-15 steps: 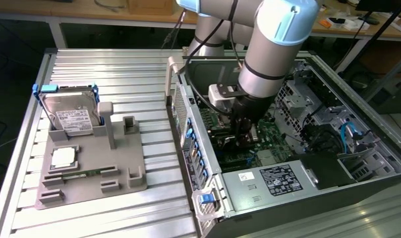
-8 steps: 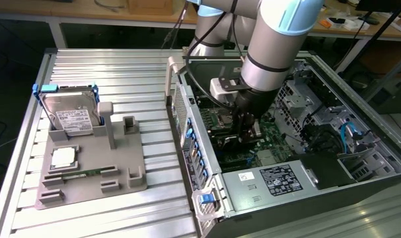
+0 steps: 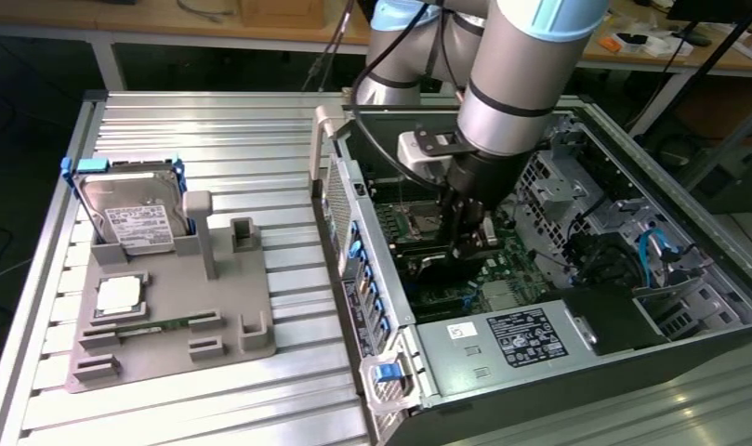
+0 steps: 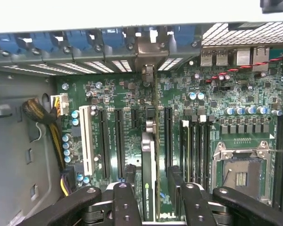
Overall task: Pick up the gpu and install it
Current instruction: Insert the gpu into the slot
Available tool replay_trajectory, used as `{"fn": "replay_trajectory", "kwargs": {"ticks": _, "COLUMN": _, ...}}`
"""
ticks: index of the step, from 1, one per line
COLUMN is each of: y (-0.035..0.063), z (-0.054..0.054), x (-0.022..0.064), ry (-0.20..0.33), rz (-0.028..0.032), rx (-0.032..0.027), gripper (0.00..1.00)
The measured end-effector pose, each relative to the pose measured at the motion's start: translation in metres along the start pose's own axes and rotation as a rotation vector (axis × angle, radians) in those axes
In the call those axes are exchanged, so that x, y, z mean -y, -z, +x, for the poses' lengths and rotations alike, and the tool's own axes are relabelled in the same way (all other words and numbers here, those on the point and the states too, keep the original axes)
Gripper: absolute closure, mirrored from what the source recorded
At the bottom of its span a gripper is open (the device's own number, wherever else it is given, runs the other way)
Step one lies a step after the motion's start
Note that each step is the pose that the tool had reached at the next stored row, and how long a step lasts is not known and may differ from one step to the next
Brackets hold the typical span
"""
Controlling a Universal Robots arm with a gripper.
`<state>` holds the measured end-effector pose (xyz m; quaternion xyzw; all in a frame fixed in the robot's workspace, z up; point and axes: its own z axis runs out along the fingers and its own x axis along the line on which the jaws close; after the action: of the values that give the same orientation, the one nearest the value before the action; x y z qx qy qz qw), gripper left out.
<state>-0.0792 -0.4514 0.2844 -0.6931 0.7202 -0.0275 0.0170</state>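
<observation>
Green gpu point(image 4: 150, 174) sits edge-on, standing between my tool's point(image 4: 153, 207) part-open fingers point(image 4: 126, 202), directly over the motherboard point(image 4: 188, 117) inside the PC case point(image 3: 389, 372), long axis running along the expansion slots point(image 4: 104, 136) w/ its bracket end toward the rear slot covers point(image 4: 146, 47).

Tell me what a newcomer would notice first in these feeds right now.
First, the grey robot arm reaching down into the open computer case on the exterior view's right. In the wrist view its part-open hand straddles the gpu edge-on, standing over the green motherboard among the long black slots. On the exterior view's left, a grey fixture holds a blue-framed hard drive.
</observation>
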Motion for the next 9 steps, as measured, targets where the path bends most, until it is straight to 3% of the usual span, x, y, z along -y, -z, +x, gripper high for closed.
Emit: {"fn": "replay_trajectory", "kwargs": {"ticks": 9, "y": 0.0109, "z": -0.0007, "x": 0.0006, "ry": 0.000, "rz": 0.0060, "rx": -0.0028, "gripper": 0.61}}
